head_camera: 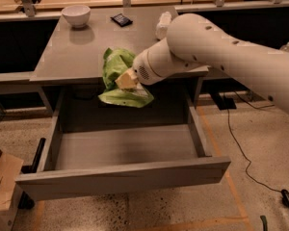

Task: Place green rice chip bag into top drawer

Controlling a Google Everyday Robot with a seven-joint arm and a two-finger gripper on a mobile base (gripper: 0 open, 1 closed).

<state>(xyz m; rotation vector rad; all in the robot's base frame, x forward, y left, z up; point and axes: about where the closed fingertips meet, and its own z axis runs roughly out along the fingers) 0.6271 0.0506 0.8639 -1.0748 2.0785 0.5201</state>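
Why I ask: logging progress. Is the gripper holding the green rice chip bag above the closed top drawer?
No. The camera view shows the top drawer open, not closed; the gripper does hold the green rice chip bag above it.

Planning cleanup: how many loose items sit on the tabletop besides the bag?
3: white bowl back left, dark packet back centre, white bottle behind the arm. The gripper holds the green rice chip bag at the table edge; the arm may hide more.
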